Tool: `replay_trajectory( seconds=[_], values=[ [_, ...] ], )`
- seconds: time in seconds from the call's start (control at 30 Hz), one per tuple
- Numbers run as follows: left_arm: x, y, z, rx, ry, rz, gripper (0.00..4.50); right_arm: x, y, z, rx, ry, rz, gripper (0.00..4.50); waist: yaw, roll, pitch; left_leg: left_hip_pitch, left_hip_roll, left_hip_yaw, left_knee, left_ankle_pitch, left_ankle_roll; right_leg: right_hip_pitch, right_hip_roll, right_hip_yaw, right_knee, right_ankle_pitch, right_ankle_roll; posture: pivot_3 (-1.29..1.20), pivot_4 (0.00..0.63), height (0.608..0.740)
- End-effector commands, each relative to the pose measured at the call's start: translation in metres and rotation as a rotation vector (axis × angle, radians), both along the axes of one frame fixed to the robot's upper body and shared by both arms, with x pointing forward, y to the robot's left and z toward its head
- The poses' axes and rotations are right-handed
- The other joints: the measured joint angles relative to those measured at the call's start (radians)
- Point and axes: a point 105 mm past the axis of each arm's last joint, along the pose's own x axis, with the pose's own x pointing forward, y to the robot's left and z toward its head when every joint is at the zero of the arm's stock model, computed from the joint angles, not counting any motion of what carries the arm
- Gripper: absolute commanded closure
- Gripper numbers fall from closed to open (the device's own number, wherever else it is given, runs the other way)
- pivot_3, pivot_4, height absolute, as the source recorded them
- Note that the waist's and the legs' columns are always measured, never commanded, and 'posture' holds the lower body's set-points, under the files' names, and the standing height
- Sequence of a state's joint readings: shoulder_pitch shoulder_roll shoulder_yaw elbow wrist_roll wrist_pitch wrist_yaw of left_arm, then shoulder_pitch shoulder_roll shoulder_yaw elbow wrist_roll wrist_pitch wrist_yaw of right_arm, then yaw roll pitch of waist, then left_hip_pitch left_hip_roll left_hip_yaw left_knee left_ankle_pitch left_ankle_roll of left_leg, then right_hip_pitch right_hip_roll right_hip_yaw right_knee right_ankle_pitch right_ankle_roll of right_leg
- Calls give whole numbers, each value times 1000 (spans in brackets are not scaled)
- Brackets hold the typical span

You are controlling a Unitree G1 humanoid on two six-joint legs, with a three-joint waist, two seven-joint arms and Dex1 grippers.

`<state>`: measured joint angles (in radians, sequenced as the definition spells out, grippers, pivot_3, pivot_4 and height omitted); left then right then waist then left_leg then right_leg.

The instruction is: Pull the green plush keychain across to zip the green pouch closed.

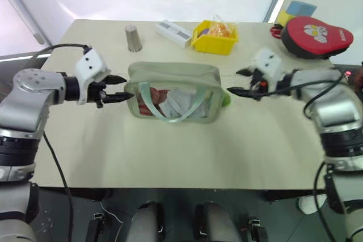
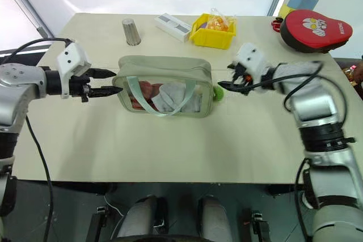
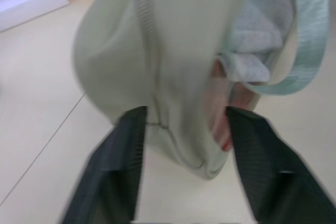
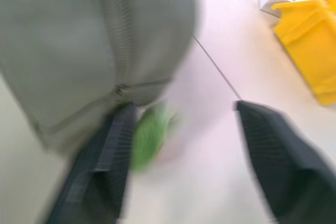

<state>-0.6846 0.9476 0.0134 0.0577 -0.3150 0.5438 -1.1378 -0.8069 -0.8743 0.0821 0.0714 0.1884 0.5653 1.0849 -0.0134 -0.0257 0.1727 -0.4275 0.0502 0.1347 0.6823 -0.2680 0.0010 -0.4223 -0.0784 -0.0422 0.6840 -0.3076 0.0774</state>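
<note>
The left gripper (image 1: 120, 87) was seen with its two black fingers (image 3: 113, 169) spread apart, one on each side of the left end of the green pouch (image 1: 173, 92). Nothing was held by it. The right gripper (image 2: 225, 76) was also seen with its fingers wide apart and nothing was held in it. Whether the pouch was touched by any finger could not be told.

The pouch was laid on a pale table (image 1: 170, 151), with its mint strap (image 1: 187, 109) hung over the clear front. At the back of the table, a metal cup (image 1: 134, 38), a white box (image 1: 174, 33) and a yellow bin (image 1: 214, 38) were set in a row. A red case (image 1: 315, 37) was seen at the back right corner of the table.

The green plush keychain (image 2: 218, 93) was found at the right end of the pouch, just beside the right gripper's lower finger.
</note>
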Motion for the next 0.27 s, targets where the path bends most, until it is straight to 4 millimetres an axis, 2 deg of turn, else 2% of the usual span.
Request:
replay_trajectory(
  seconds=[0.03,0.13,0.27],
  values=[
    [-2,19,38,-49,-82,68,25,-19,1,34,-2,-6,102,0,-3,0,0,0,0,0,0,0,0,0,0,0,0,0,0,0,150,740],
    [-6,28,48,-73,-72,88,25,-34,8,48,29,25,171,0,-8,0,0,0,1,0,0,0,0,0,0,0,0,0,0,0,150,740],
    [-5,30,51,-91,-84,101,25,-35,24,57,93,15,191,0,-5,0,0,0,1,0,0,0,0,0,0,0,0,0,0,0,150,740]
  ],
)
